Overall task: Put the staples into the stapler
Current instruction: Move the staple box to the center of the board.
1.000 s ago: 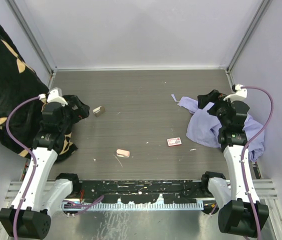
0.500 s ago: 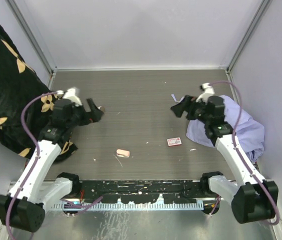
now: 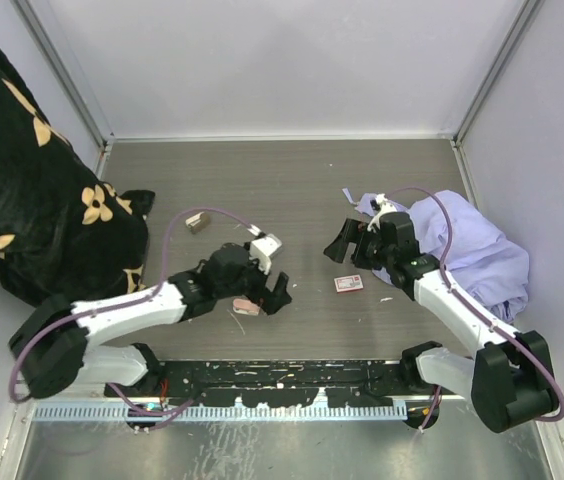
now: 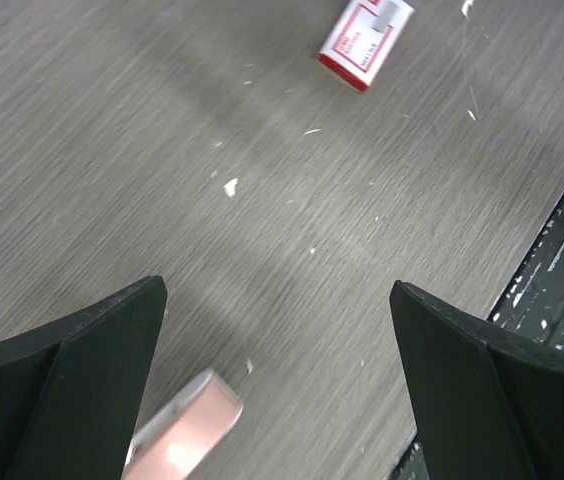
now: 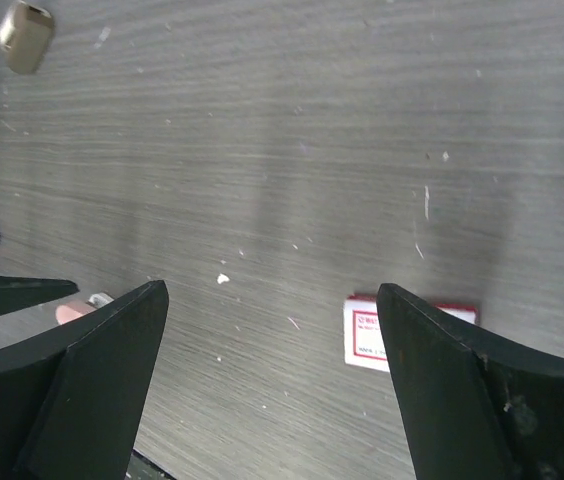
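The small flat red-and-white cardboard staples box (image 3: 348, 283) lies on the grey wood-grain table (image 3: 292, 190), right of centre in the top view; my right gripper (image 3: 347, 250) beside it is spread wide; my left gripper (image 3: 267, 285), also spread, hangs over a smooth pinkish block (image 3: 246, 305).

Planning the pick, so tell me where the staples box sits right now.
In the top view the staples lie flat on the table right of centre, close by the right arm's open fingers and left of the lavender cloth.
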You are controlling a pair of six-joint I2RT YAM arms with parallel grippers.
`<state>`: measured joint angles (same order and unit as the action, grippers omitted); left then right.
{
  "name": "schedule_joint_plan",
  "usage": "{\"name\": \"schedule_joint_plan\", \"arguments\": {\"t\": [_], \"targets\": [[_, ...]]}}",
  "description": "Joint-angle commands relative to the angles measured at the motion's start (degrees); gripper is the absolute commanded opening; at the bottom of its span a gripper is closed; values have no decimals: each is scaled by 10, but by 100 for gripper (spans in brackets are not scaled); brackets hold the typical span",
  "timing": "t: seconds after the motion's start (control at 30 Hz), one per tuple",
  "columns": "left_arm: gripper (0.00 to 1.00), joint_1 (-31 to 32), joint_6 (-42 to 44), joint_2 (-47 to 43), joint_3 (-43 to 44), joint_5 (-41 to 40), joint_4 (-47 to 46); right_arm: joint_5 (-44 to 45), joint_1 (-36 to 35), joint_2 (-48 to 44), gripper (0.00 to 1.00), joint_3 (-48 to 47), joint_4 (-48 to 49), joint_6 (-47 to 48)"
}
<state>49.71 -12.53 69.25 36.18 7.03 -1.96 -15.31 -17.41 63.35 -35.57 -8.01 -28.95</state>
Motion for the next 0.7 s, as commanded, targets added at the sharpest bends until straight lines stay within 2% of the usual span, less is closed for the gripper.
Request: {"name": "schedule_joint_plan", "arguments": {"t": [0.0, 0.17, 0.4, 0.67], "targets": [[95, 29, 56, 86, 18, 22, -183, 44, 0, -28, 91, 18, -5, -24], [80, 46, 68, 199, 58, 56, -258, 145, 0, -79, 90, 37, -24, -37], [76, 52, 63, 298, 103, 90, -338, 211, 0, -156, 90, 53, -25, -32], [74, 70, 100, 382, 171, 109, -335, 230, 0, -197, 91, 65, -22, -26]]}}
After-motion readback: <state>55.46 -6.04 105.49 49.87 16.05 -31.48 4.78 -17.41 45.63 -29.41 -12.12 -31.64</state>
